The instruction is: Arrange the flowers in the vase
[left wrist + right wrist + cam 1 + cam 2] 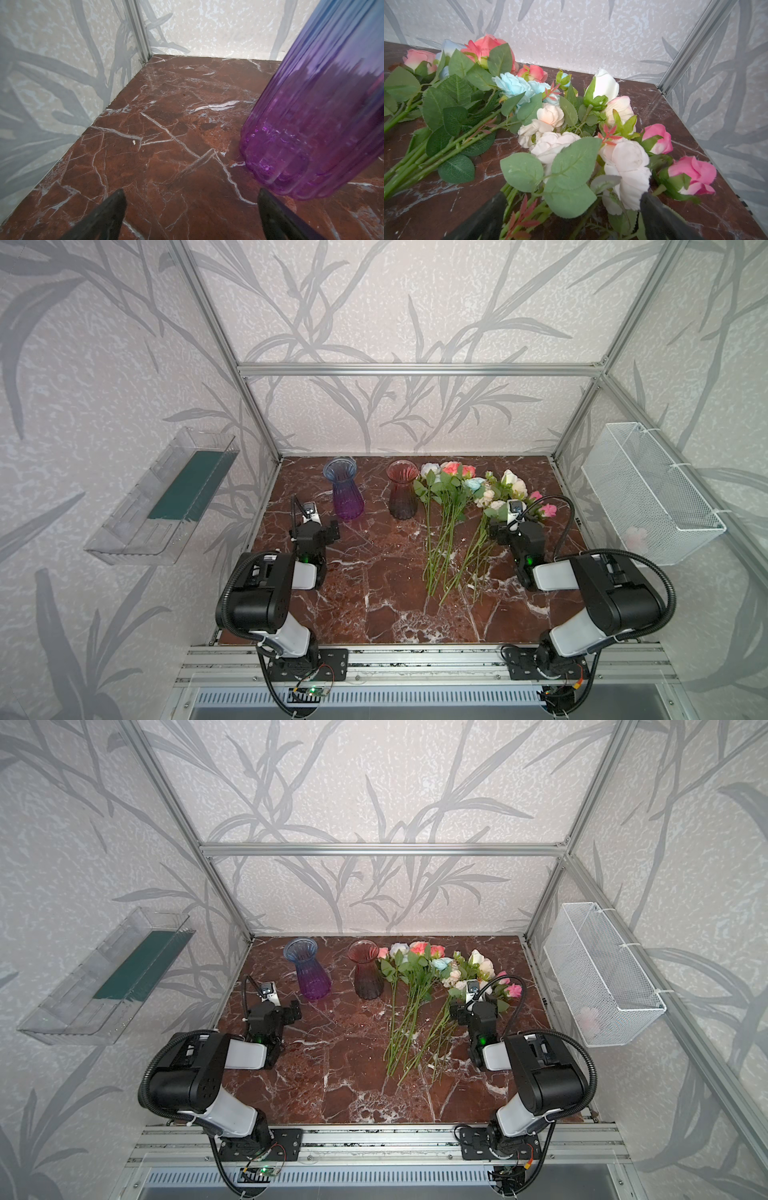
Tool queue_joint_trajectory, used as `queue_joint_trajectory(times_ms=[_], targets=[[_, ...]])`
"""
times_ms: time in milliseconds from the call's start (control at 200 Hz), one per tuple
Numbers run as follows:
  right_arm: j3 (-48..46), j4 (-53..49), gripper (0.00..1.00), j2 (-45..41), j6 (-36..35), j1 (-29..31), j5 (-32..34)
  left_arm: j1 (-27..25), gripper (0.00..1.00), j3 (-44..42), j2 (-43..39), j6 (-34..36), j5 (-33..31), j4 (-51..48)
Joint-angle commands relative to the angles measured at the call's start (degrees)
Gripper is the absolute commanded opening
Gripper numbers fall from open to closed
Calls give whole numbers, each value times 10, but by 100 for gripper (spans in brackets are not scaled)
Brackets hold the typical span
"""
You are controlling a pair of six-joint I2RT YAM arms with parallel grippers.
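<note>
The flowers lie flat on the brown marble table (374,593) in two bunches, heads toward the back wall. The left bunch (446,489) has coral, white and pale-blue heads (512,87). Cream, white and pink heads (627,160) make up the right bunch (498,497). Two ribbed glass vases stand upright at the back: a blue-to-purple vase (347,493) (311,124) and a red vase (402,493). My right gripper (496,526) (573,199) is open over the right bunch, with leaves and stems between its fingers. My left gripper (332,531) (191,199) is open and empty, just left of the purple vase's base.
A clear plastic tray (162,497) hangs on the left wall. On the right wall hangs a white mesh basket (652,493) with something pale pink inside. Aluminium frame posts (266,439) stand at the back corners. Stem ends (440,593) reach mid-table.
</note>
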Motion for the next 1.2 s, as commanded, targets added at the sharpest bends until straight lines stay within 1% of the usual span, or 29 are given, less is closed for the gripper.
queue_joint_trajectory(times_ms=[0,90,185,240,285,335,380,425,485,540,590,655,685,710,735,765,795,835,855,875,900,920,940,975,1005,1035,1060,1105,1195], targets=[[-1,8,99,2,-5,1,-2,2,99,7,-12,5,5,2],[1,4,99,2,-2,-1,-5,2,99,5,-13,4,5,5],[0,5,99,2,-2,-1,-4,1,99,-6,-35,-1,-19,14],[1,2,99,-3,-2,4,21,-5,99,-13,-93,0,-35,-22],[2,-7,99,-16,-2,10,48,-6,99,-9,-150,2,-34,-80],[9,-36,99,-37,-5,18,74,-9,99,5,-222,6,-28,-166],[23,-82,99,-63,-14,31,93,-10,99,19,-285,19,-1,-240],[42,-131,99,-94,-25,46,118,-10,99,30,-343,16,16,-296],[72,-207,99,-135,-40,71,156,-11,99,35,-415,-5,12,-347],[105,-283,99,-169,-36,88,176,-10,99,33,-477,-16,0,-378],[149,-378,99,-196,-6,102,200,-10,99,37,-527,-32,-12,-414],[213,-519,99,-225,68,113,219,-10,99,54,-578,-68,-27,-467],[241,-584,99,-237,104,113,204,-10,99,63,-593,-83,-31,-483],[259,-621,99,-246,117,113,181,-10,99,73,-603,-93,-32,-500],[272,-640,99,-257,116,113,152,-10,99,87,-612,-108,-37,-522],[277,-645,99,-270,129,113,121,-10,99,106,-614,-148,-53,-544],[274,-647,99,-288,171,112,116,-10,99,133,-612,-199,-76,-589],[264,-657,99,-315,255,106,133,-9,99,177,-605,-268,-104,-671],[259,-661,99,-330,289,97,128,-9,99,199,-599,-295,-112,-713],[253,-656,99,-345,301,85,96,-9,99,217,-592,-317,-114,-747],[246,-639,100,-359,303,65,32,-9,99,240,-585,-327,-109,-779],[244,-631,94,-365,310,51,-10,-8,99,254,-580,-321,-93,-792],[251,-637,88,-367,321,41,-33,-8,99,265,-577,-306,-71,-799],[279,-676,79,-358,330,36,-46,-8,99,276,-575,-271,-21,-798],[315,-717,72,-341,319,36,-52,-8,99,276,-575,-253,3,-779],[349,-751,65,-319,307,36,-68,-8,99,271,-578,-263,10,-755],[380,-784,60,-299,305,36,-79,-7,99,265,-579,-285,18,-732],[428,-831,53,-264,305,36,-106,-3,99,267,-570,-293,54,-697],[497,-882,44,-199,303,48,-145,-2,99,346,-494,-311,101,-736]])
